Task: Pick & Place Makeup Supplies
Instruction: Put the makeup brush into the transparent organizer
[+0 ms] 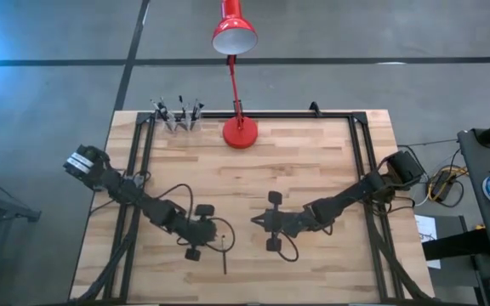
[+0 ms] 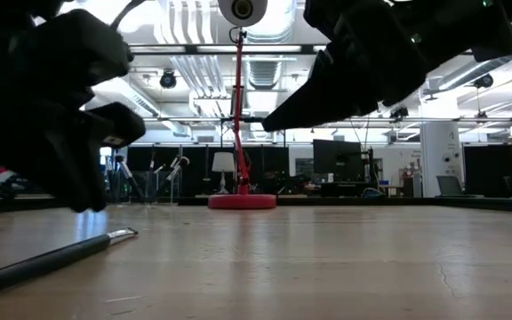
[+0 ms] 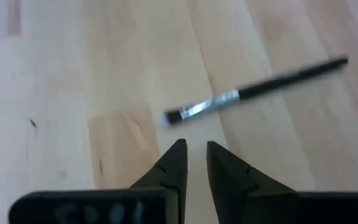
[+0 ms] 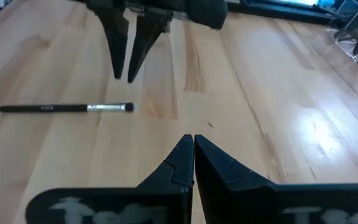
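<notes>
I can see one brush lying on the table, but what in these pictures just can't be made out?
- Brush: bristle tip blurred in the left wrist view.
- Holder at the table's far edge: contents too small in the high view to count.
- Left arm: only a dark mass in the low view, cut off by the frame's edge.
- Red lamp: head cropped in the low view.

You are seeing the brush [image 3: 253, 93] blurring in the left wrist view; in the low view its handle [image 2: 43, 262] is showing sharply, and dark arm bulk is showing above the left claw.
</notes>
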Controlling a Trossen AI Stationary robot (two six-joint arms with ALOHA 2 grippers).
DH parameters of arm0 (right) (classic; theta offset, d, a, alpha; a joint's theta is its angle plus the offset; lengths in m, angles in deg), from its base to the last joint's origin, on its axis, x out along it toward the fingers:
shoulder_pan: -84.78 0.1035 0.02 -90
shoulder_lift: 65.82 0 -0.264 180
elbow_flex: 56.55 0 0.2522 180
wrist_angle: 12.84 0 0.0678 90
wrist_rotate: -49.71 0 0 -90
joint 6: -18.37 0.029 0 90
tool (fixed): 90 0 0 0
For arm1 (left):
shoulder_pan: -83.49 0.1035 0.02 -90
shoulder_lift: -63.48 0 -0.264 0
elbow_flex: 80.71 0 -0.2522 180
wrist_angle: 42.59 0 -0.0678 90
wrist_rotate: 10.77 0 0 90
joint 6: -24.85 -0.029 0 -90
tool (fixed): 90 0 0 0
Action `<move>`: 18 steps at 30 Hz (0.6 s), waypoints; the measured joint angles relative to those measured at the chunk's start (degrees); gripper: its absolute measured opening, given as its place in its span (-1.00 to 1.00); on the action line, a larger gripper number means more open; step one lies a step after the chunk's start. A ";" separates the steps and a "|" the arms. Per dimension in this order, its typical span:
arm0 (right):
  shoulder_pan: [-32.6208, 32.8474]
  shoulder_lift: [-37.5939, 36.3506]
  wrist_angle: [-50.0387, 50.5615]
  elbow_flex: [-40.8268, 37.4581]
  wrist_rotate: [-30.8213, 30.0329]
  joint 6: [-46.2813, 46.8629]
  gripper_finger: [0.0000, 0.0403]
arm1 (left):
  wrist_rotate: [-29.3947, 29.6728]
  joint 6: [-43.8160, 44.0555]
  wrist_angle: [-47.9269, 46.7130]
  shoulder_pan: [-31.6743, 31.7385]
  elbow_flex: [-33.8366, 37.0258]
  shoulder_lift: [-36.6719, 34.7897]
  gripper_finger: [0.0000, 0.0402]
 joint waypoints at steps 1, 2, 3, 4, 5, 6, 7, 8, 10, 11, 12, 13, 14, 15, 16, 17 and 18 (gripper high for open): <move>0.00 0.00 -0.28 0.00 -0.02 -0.02 -0.96 | 0.22 0.00 1.02 0.02 0.05 0.00 -0.73; 0.00 0.00 -0.38 0.00 -0.02 0.00 -0.96 | 0.28 -0.17 1.96 0.02 0.06 0.00 -0.73; 0.00 -0.02 -0.36 0.00 -0.02 -0.02 -0.96 | 0.22 -0.54 2.64 0.00 -0.02 0.00 -0.73; 0.00 -0.02 -0.37 0.00 -0.02 -0.34 -0.96 | 0.22 -1.27 2.61 0.00 -0.33 0.00 -0.72; 0.00 -0.02 -0.47 0.00 -0.02 -0.77 -0.96 | 0.20 -2.20 2.55 0.07 -0.71 0.06 -0.70; 0.00 -0.03 -0.85 0.00 -0.02 -1.15 -0.96 | 0.19 -3.22 2.47 0.24 -1.33 0.30 -0.68; 0.01 -0.13 -1.01 0.00 -0.02 -1.40 -0.96 | 0.18 -3.86 2.53 0.46 -1.99 0.51 -0.66; 0.02 -0.15 -0.99 0.00 -0.02 -1.50 -0.96 | 0.11 -4.56 2.56 0.66 -2.76 0.96 -0.64; 0.02 -0.15 -0.89 0.00 -0.02 -1.48 -0.96 | -1.42 -6.36 1.66 1.24 -4.66 2.05 -0.61; 0.02 -0.15 -0.84 0.00 -0.02 -1.50 -0.96 | -2.68 -7.41 0.53 1.51 -5.65 2.74 -0.60; 0.02 -0.15 -0.86 0.00 -0.02 -1.50 -0.96 | -3.56 -8.36 -0.85 1.70 -6.66 3.47 -0.59; 0.04 -0.15 -0.86 0.00 -0.02 -1.50 -0.96 | -4.49 -9.40 -2.24 1.80 -7.65 4.29 -0.58; 0.04 -0.15 -0.86 0.00 -0.02 -1.50 -0.96 | -4.98 -10.51 -3.54 1.79 -8.59 5.14 -0.58; 0.04 -0.15 -0.83 0.00 -0.02 -1.51 -0.96 | -5.44 -11.72 -4.88 1.80 -9.48 6.07 -0.58; 0.04 -0.15 -0.81 0.00 -0.01 -1.50 -0.96 | -5.55 -13.04 -6.18 1.81 -10.16 6.95 -0.58; 0.04 -0.15 -0.82 0.00 0.00 -1.50 -0.96 | -5.53 -14.22 -6.89 1.82 -10.74 7.82 -0.58; 0.04 -0.15 -0.81 0.00 0.00 -1.53 -0.96 | -5.53 -15.34 -6.95 1.82 -11.26 8.72 -0.58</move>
